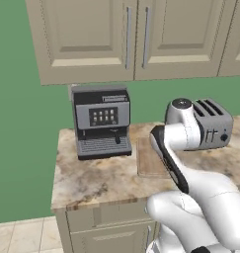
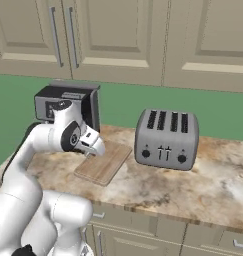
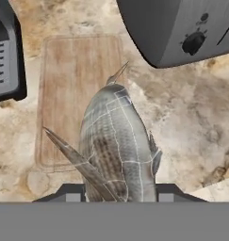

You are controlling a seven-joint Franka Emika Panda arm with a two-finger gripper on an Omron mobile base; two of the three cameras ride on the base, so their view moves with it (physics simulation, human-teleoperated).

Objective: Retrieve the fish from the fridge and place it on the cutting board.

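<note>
A marbled counter (image 2: 203,185) carries a coffee machine (image 1: 101,121), a toaster (image 2: 166,139) and, between them, the board (image 2: 104,163). The claw (image 3: 117,190) is clamped on the fish (image 3: 117,150), which hangs above the board's toaster-side edge. The fish's long axis runs out from the claw, lengthwise along the board. The board lies straight below and slightly toward the coffee machine.

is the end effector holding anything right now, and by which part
Yes: the end effector is shut on the fish, gripping it around the wide body. The thin tail sticks out over the edge of the cutting board on the counter.
</note>
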